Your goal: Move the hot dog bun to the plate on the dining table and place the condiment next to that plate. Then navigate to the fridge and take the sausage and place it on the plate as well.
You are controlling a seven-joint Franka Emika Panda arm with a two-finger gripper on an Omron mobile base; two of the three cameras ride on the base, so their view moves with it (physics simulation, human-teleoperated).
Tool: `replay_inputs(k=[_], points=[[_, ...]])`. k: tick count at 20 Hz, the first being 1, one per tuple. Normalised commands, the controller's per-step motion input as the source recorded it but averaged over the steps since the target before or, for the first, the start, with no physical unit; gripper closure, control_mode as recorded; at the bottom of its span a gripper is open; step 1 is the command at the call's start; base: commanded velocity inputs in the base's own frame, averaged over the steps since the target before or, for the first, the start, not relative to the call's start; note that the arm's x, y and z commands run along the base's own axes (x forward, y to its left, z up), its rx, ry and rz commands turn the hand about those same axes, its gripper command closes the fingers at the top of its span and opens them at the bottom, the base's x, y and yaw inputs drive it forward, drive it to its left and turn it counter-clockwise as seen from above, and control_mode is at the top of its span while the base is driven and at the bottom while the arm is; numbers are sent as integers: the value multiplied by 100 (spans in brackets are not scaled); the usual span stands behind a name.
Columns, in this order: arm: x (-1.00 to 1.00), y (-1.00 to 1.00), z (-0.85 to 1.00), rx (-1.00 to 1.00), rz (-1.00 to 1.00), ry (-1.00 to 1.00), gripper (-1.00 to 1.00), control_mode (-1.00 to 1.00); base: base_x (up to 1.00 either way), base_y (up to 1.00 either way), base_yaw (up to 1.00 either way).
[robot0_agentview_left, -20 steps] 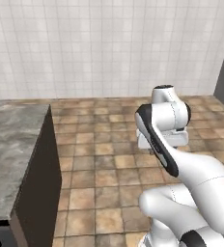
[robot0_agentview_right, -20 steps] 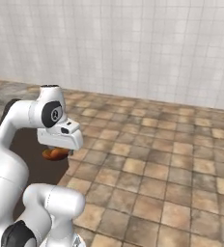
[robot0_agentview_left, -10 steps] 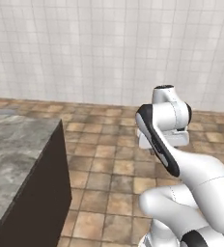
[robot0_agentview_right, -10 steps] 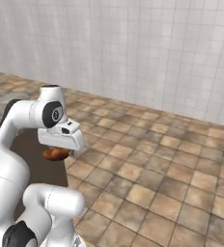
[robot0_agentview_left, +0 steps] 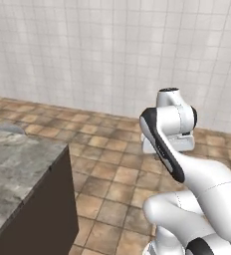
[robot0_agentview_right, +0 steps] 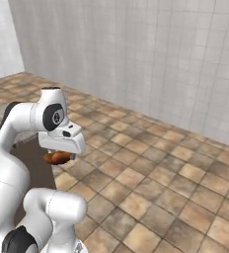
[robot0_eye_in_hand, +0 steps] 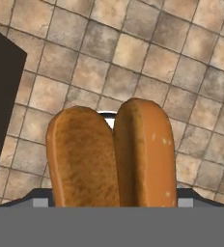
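The robot's gripper (robot0_agentview_right: 59, 157) hangs over a brown tiled floor (robot0_agentview_right: 156, 183), its fingers set wide and clasped on the hot dog bun (robot0_eye_in_hand: 111, 154) — an orange-tan bun split lengthwise, seen close from the hand camera. A corner of the marble-topped dining table (robot0_agentview_left: 18, 169) sits at the left — white tiled wall (robot0_agentview_left: 102, 55) behind.

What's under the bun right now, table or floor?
Floor. In the hand view the hot dog bun hangs in the pincer over brown floor tiles; the dining table lies off to one side. The bun covers the tiles straight below.
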Motion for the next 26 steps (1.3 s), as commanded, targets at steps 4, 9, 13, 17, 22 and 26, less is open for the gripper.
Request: replay_inputs(k=[4, 9, 13, 17, 22, 26], points=[[0, 0, 0, 0, 0, 0, 100, 100, 100, -64, 36], [0, 0, 0, 0, 0, 0, 100, 100, 100, -65, 35], [0, 0, 0, 0, 0, 0, 100, 100, 100, -62, 37], [0, 0, 0, 0, 0, 0, 100, 100, 100, -54, 41], [0, 0, 0, 0, 0, 0, 100, 100, 100, -50, 44], [0, 0, 0, 0, 0, 0, 100, 100, 100, -45, 47]])
